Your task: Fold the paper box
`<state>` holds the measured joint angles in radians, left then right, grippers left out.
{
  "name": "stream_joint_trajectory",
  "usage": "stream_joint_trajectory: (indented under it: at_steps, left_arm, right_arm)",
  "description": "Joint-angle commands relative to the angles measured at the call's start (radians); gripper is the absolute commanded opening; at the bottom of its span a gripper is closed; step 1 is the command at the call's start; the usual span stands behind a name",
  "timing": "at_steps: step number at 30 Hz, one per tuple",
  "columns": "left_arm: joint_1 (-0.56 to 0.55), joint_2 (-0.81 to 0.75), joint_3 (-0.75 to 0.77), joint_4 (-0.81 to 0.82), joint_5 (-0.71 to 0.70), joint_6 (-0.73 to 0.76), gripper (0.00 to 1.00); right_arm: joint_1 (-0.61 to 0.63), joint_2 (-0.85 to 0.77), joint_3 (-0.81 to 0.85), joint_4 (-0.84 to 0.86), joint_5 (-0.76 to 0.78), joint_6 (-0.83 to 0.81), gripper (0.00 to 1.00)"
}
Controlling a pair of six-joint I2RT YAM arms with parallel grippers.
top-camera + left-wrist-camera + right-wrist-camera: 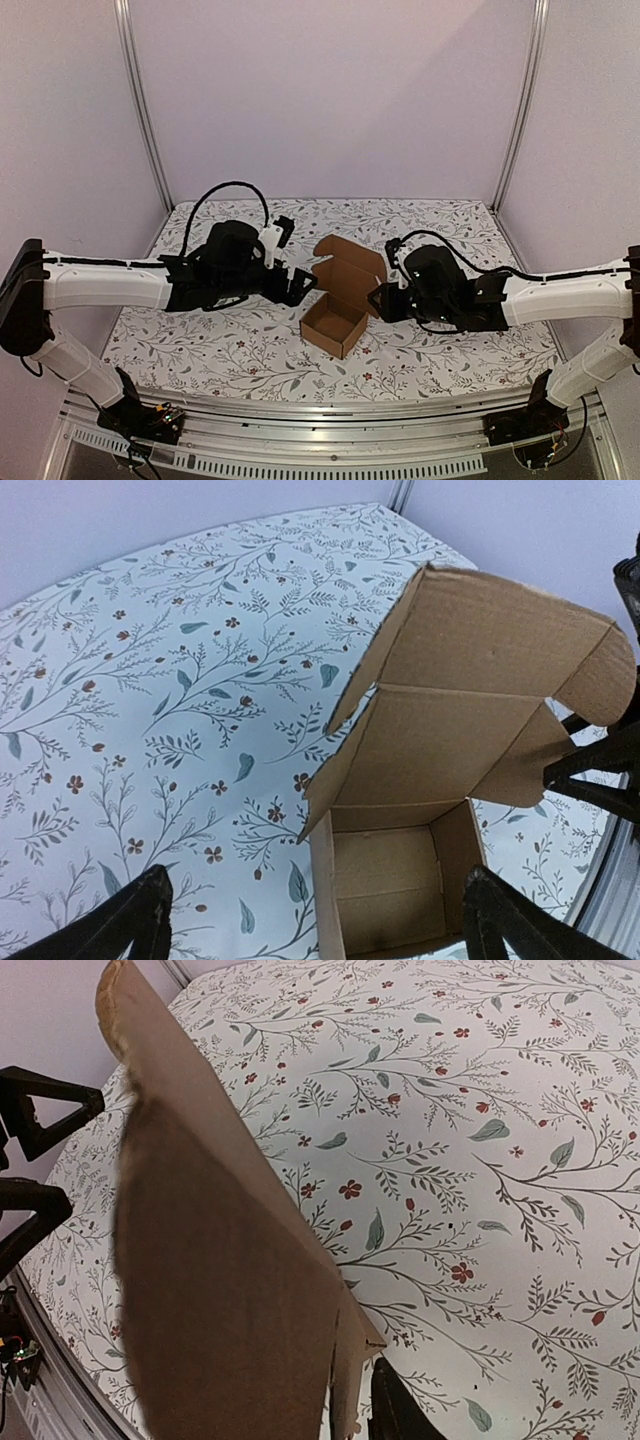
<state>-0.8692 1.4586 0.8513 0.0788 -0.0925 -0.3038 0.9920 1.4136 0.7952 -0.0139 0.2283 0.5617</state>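
Note:
The paper box (335,322) is a small brown carton standing open on the floral tablecloth, its lid (350,262) raised behind it. In the left wrist view the box's empty cavity (390,880) lies between my wide-open left fingers (130,920). My left gripper (305,285) is empty, just left of the box. My right gripper (378,300) is at the lid's right side. In the right wrist view the lid (200,1290) fills the left; one finger (395,1410) presses against its side flap and the other finger is hidden behind the cardboard.
The floral tablecloth (230,345) covers the table. Plain walls and metal frame posts (145,110) enclose the back and sides. A metal rail (330,420) runs along the near edge by the arm bases.

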Motion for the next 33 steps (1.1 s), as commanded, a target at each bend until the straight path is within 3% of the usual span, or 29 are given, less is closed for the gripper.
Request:
stream_joint_trajectory:
  at_steps: [1, 11, 19, 28, 33]
  left_arm:
    - [0.018, -0.019, -0.031, 0.072, -0.011, 0.008, 1.0]
    - [0.026, -0.053, -0.094, 0.167, -0.009, 0.0, 0.99]
    - [0.029, -0.056, -0.129, 0.189, 0.083, 0.067, 1.0]
    - [0.03, -0.028, -0.159, 0.199, 0.117, 0.082, 0.99]
    - [0.038, -0.039, -0.205, 0.231, 0.127, 0.053, 0.93]
  right_arm:
    - [0.017, 0.001, -0.026, 0.048, 0.027, 0.013, 0.24]
    - [0.021, -0.006, -0.033, 0.052, 0.031, -0.004, 0.0]
    - [0.021, -0.017, -0.027, 0.051, -0.038, -0.158, 0.0]
    - [-0.014, -0.004, -0.007, 0.041, -0.289, -0.362, 0.0]
    - [-0.035, -0.01, 0.002, 0.035, -0.331, -0.41, 0.0]
